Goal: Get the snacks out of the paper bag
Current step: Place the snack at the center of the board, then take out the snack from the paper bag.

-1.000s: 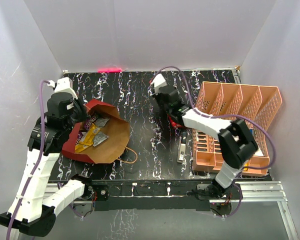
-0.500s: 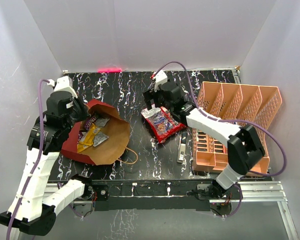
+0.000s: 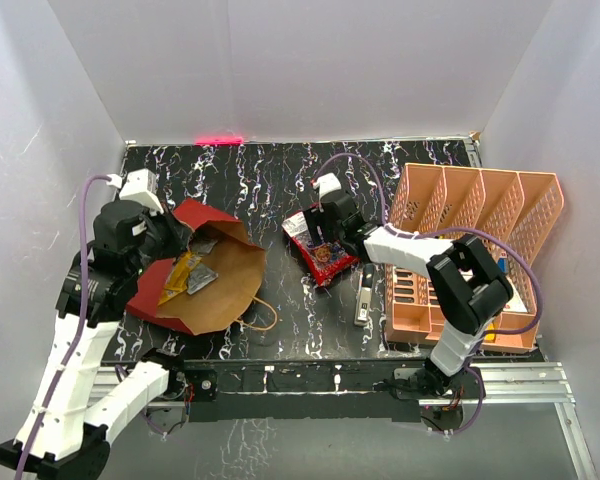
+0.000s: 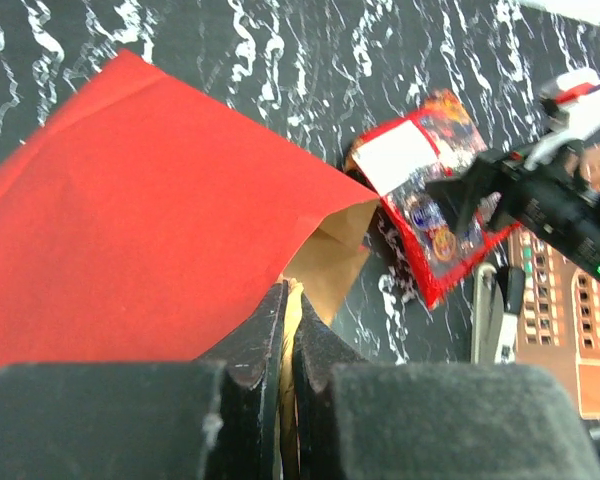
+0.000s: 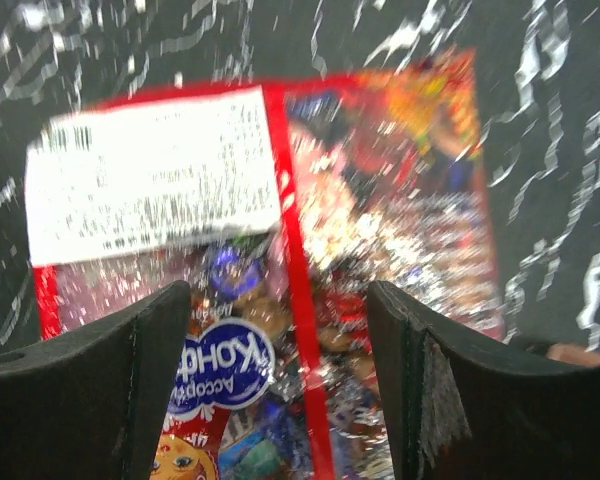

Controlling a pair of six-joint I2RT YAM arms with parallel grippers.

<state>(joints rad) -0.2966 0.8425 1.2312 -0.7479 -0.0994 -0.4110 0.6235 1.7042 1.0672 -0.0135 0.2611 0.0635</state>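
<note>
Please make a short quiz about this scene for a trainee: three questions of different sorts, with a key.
1. True or false: the left claw is shut on the edge of the bag.
2. The red packet lies: A) inside the bag; B) between bag and rack; C) in the rack.
3. Fill in: the right claw hangs ____ over the red packet.
Key: 1 true; 2 B; 3 open.

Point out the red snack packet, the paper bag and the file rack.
red snack packet (image 3: 320, 260): top view, printed face
paper bag (image 3: 230, 285): top view, brown inside
file rack (image 3: 477, 200): top view, divider wall
</note>
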